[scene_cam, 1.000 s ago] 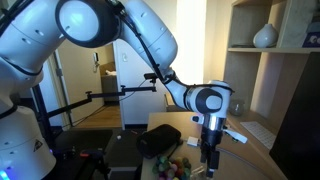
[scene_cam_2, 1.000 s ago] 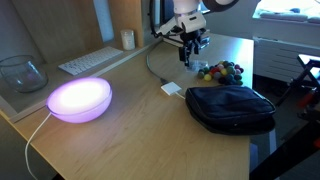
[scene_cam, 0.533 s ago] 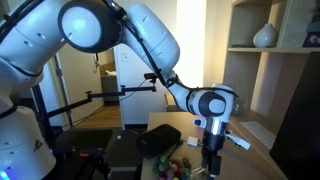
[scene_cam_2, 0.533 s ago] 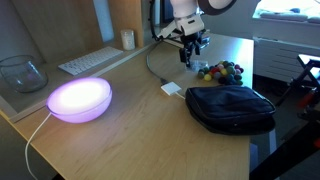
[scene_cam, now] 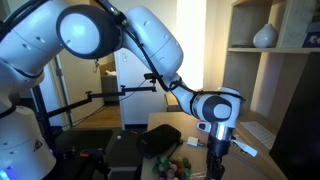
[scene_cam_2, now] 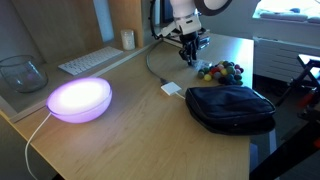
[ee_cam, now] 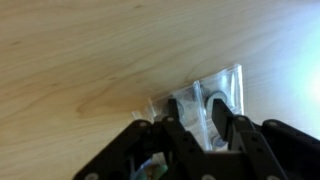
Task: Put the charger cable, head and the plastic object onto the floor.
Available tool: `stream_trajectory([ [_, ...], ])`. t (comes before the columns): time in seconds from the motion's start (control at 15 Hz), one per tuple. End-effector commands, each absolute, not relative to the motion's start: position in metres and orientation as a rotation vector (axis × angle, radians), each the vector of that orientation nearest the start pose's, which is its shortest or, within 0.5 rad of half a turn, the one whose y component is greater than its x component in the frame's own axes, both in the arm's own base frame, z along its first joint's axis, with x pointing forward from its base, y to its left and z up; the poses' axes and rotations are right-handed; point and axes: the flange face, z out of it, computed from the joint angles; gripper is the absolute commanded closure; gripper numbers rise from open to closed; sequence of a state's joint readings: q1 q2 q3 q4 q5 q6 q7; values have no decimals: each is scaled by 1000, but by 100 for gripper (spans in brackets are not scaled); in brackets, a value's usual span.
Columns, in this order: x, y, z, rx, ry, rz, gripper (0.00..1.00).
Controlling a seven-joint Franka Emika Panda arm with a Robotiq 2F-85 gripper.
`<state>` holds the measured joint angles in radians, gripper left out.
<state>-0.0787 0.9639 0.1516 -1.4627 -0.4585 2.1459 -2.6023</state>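
We take the black pouch (scene_cam_2: 230, 108) as our landmark; it lies on a pale wooden tabletop (scene_cam_2: 130, 140) near the table's edge. Just beside the pouch, towards the glowing violet lamp (scene_cam_2: 80, 98), sits the white head (scene_cam_2: 172, 89). The charger cable (scene_cam_2: 152, 68) runs from it across the wood, away from the pouch. Beyond the pouch lies a cluster of small colourful pieces (scene_cam_2: 220, 71), and the gripper (scene_cam_2: 190, 55) hangs low over the table just beside that cluster.

In the wrist view the gripper (ee_cam: 207, 112) has its jaws partly drawn in, astride a clear plastic object (ee_cam: 215, 88) that lies flat on the wood grain. We cannot tell whether they press on it.

Farther from the pouch, past the lamp, stand a glass bowl (scene_cam_2: 20, 72), a white keyboard (scene_cam_2: 90, 60) and a small cup (scene_cam_2: 128, 39).

In an exterior view, wooden shelves hold a white vase (scene_cam: 265, 37), and a strip of light brown floor (scene_cam: 100, 113) shows behind the arm.
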Motion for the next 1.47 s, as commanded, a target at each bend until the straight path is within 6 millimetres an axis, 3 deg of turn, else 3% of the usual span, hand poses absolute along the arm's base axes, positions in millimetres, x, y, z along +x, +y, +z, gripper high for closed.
stream_trajectory([
  [0.0,684,14,87,364,3265,-447,88],
  [0.13,683,14,87,362,3263,-438,100],
  [0.6,681,0,83,376,3265,-438,100],
  [1.13,674,-74,79,575,3262,-448,100],
  [1.4,671,-92,88,671,3241,-472,100],
])
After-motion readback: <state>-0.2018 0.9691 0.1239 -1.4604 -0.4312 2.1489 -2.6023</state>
